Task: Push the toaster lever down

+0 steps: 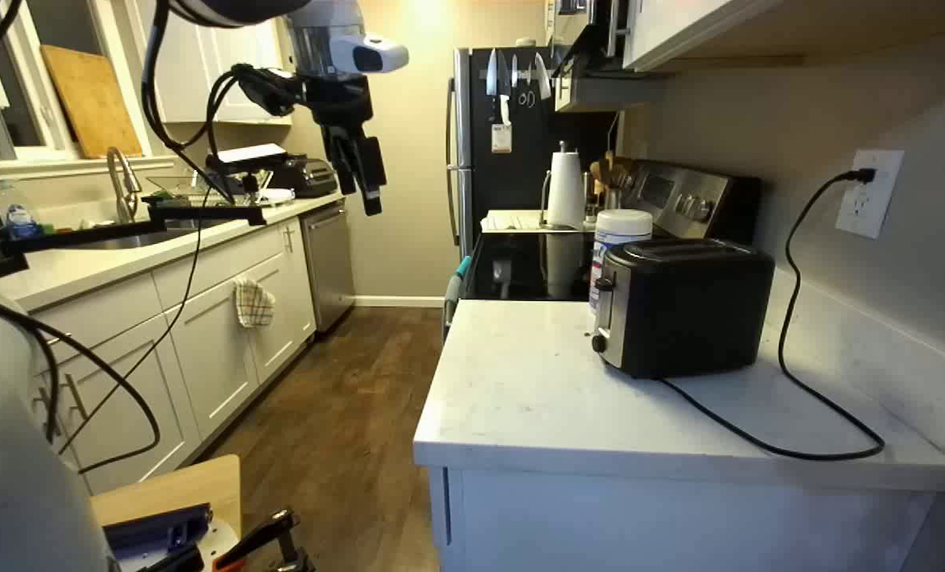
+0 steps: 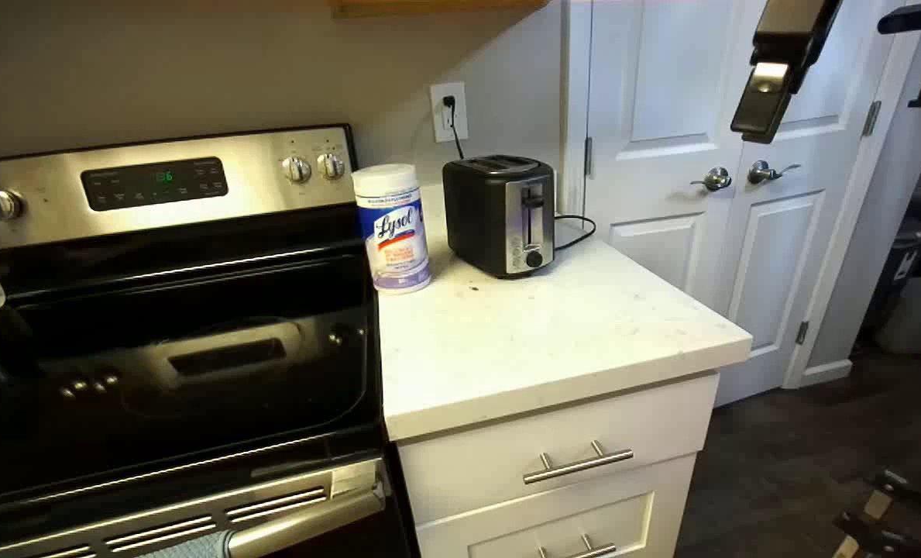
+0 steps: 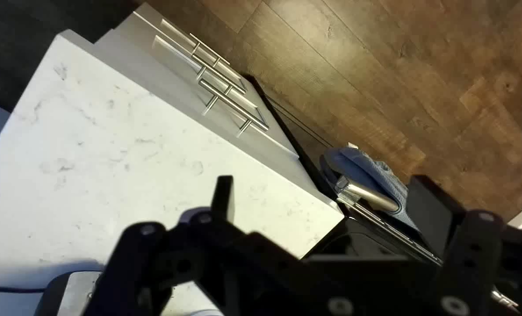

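In an exterior view, black toaster (image 1: 695, 314) on right-hand countertop (image 1: 512, 389), gripper (image 1: 360, 199) high, well left. In an exterior view, toaster lever (image 2: 534, 201) apparently raised, Lysol canister (image 2: 395, 232) just left; lever likely springy, toaster light enough to skid, so press the lever's top straight down. Wrist view: fingers (image 3: 427, 215) spread, nothing between.

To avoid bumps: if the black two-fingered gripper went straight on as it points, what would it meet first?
Probably the white grey-flecked countertop, near its front edge; the gripper slants downward. Depth is unclear; it might instead meet the brown plank floor.
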Tool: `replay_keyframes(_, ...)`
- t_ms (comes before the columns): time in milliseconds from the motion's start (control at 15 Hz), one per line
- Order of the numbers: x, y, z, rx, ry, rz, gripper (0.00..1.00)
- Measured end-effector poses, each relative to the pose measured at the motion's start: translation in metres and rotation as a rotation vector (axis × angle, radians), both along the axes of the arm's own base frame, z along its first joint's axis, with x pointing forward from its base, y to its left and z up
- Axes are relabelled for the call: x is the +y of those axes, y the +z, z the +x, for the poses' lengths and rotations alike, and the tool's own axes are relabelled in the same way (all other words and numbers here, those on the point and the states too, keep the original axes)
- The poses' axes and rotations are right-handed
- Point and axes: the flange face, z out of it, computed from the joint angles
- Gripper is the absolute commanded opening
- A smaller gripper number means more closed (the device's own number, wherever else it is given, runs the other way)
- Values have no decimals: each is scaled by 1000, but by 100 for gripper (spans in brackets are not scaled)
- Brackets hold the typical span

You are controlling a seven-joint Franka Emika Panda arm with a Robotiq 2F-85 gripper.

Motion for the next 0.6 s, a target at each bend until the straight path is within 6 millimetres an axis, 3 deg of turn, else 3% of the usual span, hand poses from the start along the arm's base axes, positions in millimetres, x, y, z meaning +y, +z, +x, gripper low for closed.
replay_keyframes(600,3,-2,0,3,7,-8,100)
